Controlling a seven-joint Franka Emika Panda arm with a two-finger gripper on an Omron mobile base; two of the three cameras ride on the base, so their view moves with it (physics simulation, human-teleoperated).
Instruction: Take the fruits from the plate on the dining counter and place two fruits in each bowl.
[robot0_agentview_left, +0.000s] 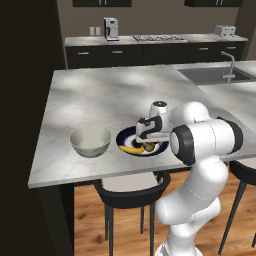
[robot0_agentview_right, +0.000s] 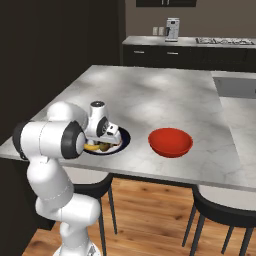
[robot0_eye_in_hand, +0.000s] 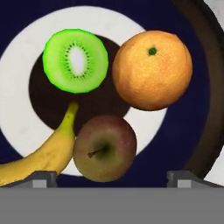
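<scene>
Fruits, namely a banana (robot0_eye_in_hand: 41, 159), a kiwi half (robot0_eye_in_hand: 75, 60), an orange (robot0_eye_in_hand: 152, 70) and an apple (robot0_eye_in_hand: 105, 148), are gathered on the plate (robot0_eye_in_hand: 17, 118) on the tabletop (robot0_agentview_left: 100, 95), directly below the gripper (robot0_eye_in_hand: 111, 177), whose jaws are spread apart; nothing is held.

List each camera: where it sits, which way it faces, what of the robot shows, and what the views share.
Left base view: behind the arm to its left, facing forward and down over the counter; the arm rises lower right beside the pale bowl and plate.
Right base view: behind to the right; the arm rises lower left, red bowl right of the plate.
Hand view: on the hand, looking down at the kiwi, orange, apple and banana; open gripper fingertips at the bottom.
Shared: all three show the plate.
</scene>
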